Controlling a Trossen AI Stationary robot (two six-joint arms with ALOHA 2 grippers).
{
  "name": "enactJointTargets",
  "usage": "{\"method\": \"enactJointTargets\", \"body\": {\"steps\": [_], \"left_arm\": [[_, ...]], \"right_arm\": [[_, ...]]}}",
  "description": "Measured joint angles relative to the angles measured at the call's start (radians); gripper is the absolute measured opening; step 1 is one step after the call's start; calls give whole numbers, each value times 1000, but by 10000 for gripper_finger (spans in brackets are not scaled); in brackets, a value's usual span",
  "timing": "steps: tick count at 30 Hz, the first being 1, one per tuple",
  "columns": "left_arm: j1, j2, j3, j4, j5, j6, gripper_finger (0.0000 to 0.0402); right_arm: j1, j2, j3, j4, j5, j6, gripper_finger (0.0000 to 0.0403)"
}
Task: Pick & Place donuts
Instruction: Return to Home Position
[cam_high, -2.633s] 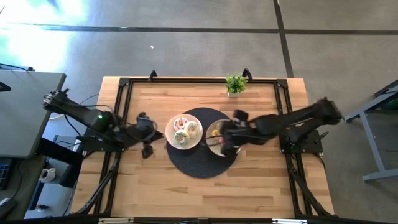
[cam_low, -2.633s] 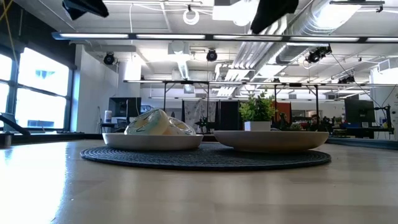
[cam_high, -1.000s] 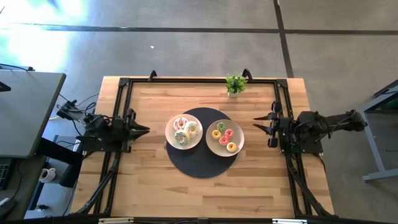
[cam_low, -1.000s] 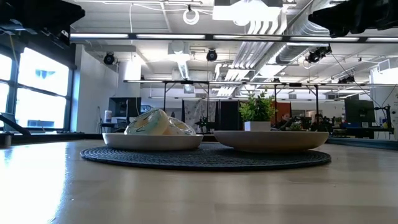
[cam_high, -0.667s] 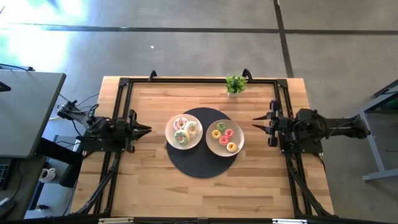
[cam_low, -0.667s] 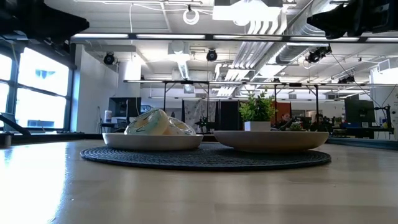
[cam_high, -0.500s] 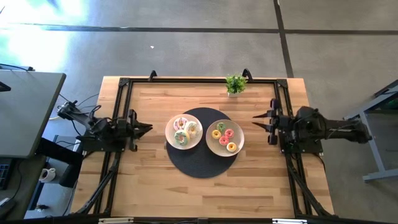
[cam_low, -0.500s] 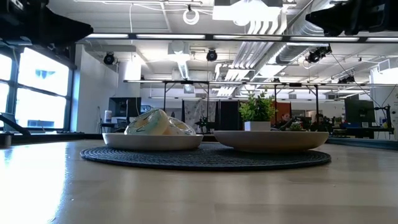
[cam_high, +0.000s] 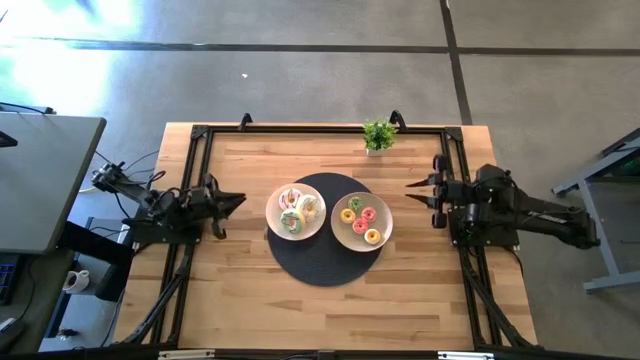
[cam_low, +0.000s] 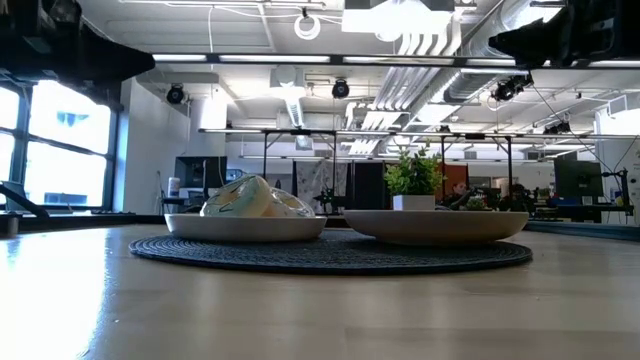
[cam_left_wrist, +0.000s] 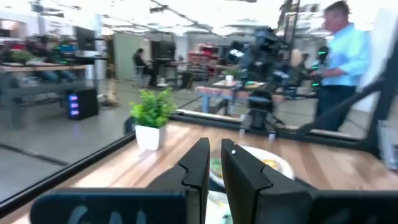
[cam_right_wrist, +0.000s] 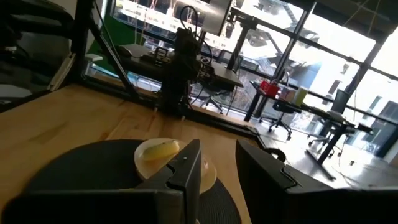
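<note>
Wooden table (cam_high: 300, 310), dark round mat (cam_high: 320, 265) at centre carrying two plates side by side: larger sprinkled donuts (cam_high: 296, 211) piled on the left plate (cam_high: 272, 218), small donuts (cam_high: 361, 220) in green, yellow, pink and red lying flat on the right plate (cam_high: 339, 230). Left gripper (cam_high: 238, 201) sits at the table's left edge, well apart from the mat, fingers drawn together to a thin slit, empty; right gripper (cam_high: 412, 194) sits at the right edge, fingers parted a modest way, empty. Small potted plant (cam_high: 378, 135) at the far edge.
</note>
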Motion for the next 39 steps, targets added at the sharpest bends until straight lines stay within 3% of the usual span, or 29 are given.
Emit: {"method": "enactJointTargets", "body": {"steps": [4,9,17,22,27,34,39], "left_arm": [[-1,0,-1,-20,45,-5,42],[0,0,-1,-24,-33,-5,42],[0,0,-3,-23,-43,-18,42],[0,0,-3,3,-40,33,42],[0,0,-3,7,52,53,42],[1,0,-3,7,54,63,42],[68,0,-3,19,91,63,42]], "right_arm": [[-21,1,0,-33,23,54,96],[-23,0,-8,-22,119,104,94],[-22,-2,-266,395,153,133,83],[-22,-2,-248,329,171,154,83],[-22,-2,-248,328,159,165,83],[-22,-2,-248,318,210,171,83],[-22,-1,-248,298,251,181,83]]}}
